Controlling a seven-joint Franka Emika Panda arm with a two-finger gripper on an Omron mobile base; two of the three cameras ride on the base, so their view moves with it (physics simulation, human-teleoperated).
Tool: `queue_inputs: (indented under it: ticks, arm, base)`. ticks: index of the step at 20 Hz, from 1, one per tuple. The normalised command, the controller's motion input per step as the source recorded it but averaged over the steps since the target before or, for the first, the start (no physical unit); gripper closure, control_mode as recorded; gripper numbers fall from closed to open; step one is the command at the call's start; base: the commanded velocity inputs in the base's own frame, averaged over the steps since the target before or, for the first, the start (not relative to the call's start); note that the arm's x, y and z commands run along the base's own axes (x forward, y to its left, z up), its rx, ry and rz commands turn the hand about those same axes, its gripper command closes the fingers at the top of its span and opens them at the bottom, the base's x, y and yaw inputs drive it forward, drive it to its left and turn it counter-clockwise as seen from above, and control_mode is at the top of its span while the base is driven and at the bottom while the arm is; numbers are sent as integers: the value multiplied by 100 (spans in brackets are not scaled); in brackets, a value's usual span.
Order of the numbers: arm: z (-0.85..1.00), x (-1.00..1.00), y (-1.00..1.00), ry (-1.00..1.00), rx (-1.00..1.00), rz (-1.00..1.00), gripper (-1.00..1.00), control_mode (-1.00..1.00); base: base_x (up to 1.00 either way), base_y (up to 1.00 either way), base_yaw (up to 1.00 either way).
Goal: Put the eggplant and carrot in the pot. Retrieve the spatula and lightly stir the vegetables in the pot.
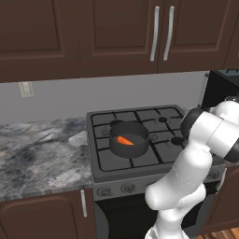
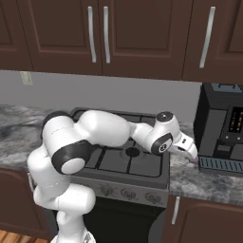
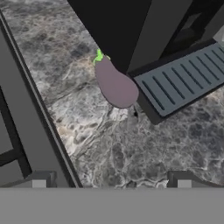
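With the carrot [image 1: 124,140] in the pot [image 1: 129,138], the gripper [image 3: 111,183], fingers apart, needed lowering squarely over the eggplant [image 3: 114,84] on the bench [image 3: 131,144] beside the machine's grille [image 3: 183,78].

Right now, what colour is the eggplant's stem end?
Bright green, on a dull purple eggplant; clearest in the hand view.

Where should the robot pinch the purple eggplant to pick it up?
Probably across the eggplant's fat middle, coming straight down from above. It lies flat on the stone counter, pressed against the dark machine and its ribbed tray, so a sideways approach looks blocked there. The gripper hangs over the counter just short of it.
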Motion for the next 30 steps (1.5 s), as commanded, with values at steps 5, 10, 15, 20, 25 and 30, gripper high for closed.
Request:
queue_inputs:
  ticks: [5, 10, 15, 20, 25, 30]
  arm:
    - [-5, 34, -7, 0, 0, 1, -100, -100]
    - [-1, 47, -29, 2, 0, 6, -100, -100]
    - [0, 4, -34, 0, 0, 1, -100, -100]
    - [-3, 0, -24, 0, 0, 0, -100, -100]
    - [-15, 3, -9, 0, 0, 1, -100, -100]
    - [-16, 19, 0, 1, 0, 6, -100, -100]
  base:
    - [0, 0, 0]
    - [0, 0, 0]
    - [0, 0, 0]
    - [0, 0, 0]
    - [0, 0, 0]
    - [0, 0, 0]
